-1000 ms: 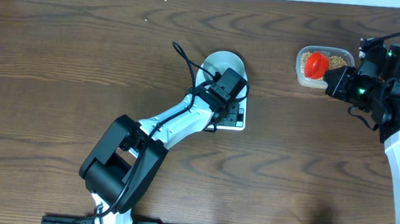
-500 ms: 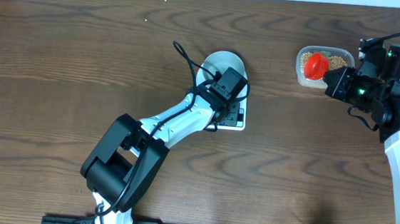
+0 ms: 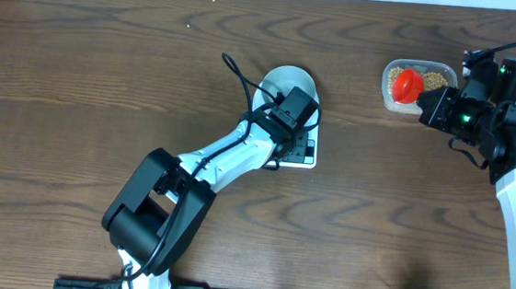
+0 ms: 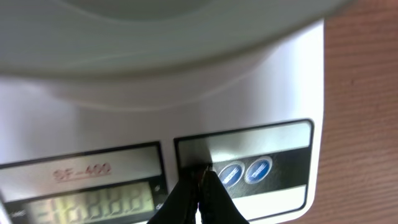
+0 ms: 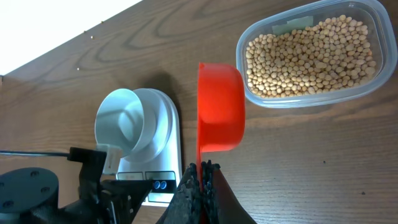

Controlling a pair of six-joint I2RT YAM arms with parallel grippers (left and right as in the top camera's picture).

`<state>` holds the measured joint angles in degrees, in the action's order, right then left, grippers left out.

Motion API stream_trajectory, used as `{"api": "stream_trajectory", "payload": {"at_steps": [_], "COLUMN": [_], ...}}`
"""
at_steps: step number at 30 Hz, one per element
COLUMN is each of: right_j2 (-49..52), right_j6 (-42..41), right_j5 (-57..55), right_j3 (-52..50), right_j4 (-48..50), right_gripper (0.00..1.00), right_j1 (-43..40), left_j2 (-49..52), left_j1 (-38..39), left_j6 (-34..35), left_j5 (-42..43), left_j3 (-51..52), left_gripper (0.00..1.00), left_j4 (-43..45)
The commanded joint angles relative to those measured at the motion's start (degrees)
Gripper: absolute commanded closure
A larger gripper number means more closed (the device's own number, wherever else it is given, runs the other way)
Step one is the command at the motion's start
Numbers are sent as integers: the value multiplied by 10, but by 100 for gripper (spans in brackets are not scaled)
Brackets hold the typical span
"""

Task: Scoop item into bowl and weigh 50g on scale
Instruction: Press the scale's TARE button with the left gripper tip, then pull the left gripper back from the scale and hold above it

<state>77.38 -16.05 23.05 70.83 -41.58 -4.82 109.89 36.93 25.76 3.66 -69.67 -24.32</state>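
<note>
The task is barely started, judging by how things lie. The bowl (image 5: 124, 121) sits on the scale (image 5: 168, 134) and looks empty in the right wrist view. All the beans (image 5: 311, 56) appear to be in the clear tub (image 5: 373, 79), which stands just ahead and to the right of the right pincer (image 5: 200, 177).

That pincer is clamped on the handle of a red scoop (image 5: 219, 115). The scoop's cup hangs directly ahead of the tips, at the tub's near-left edge, and no beans show in it. Scooping, carrying, pouring and reading off 50 g all seem to remain.

The left pincer (image 4: 199, 186) has its fingers pressed together with nothing between them. Its tips rest on the scale's front panel. The two round buttons (image 4: 245, 172) lie just to the right of the tips and the lit display (image 4: 93, 199) to their left, its digits too blurred to read. The bowl's wall rises right ahead of the tips. This looks like a power or tare press, so zeroing the scale is probably the step in hand.

Against the two earlier overhead frames, nothing visibly differs. Both arms, the scoop, the bowl and the tub hold the same places on the surface (image 3: 106, 77).
</note>
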Motion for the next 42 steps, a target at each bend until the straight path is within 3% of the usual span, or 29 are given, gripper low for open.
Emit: {"api": "stream_trajectory", "payload": {"at_steps": [1, 29, 42], "right_j2": [-5, -5, -5], "right_j6": [7, 3, 9], "right_j5": [-4, -5, -18], "right_j3": [7, 7, 7], "right_j4": [-1, 0, 0], "right_gripper": [99, 99, 99], "right_j1": [-2, -2, -2], "left_j2": [-40, -42, -113], "left_j1": [1, 2, -3], "left_j6": [-33, -69, -120], "left_j5": [-20, -31, -58], "left_j3": [10, 12, 12], "left_gripper": [93, 93, 93], "left_j4": [-4, -3, -10]}}
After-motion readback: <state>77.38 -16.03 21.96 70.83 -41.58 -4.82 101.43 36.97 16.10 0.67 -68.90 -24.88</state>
